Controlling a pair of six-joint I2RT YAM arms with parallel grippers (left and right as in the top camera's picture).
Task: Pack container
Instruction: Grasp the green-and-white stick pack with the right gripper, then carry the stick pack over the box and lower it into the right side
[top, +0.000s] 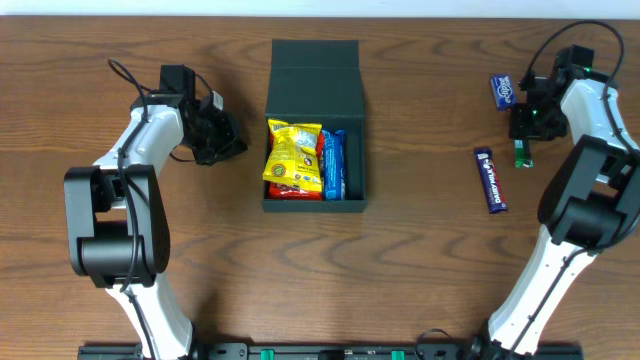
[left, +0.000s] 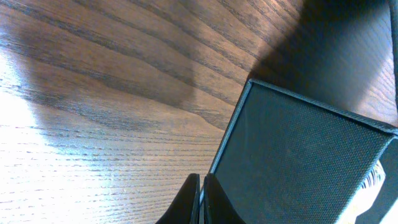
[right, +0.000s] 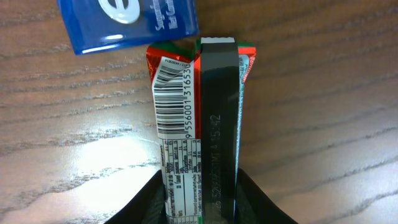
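Teal container (left: 298, 149) edge beside closed l claw (left: 201, 183), r claw (right: 202, 190) flanking bar (right: 177, 112)

On the brown wood-grain table (top: 420, 260), a purple chocolate bar (top: 490, 180) lies near a blue packet (top: 503, 91).

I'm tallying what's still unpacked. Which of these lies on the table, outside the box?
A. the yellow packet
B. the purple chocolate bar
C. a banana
B: the purple chocolate bar lies on the table to the right of the container, while the yellow packet sits inside it.
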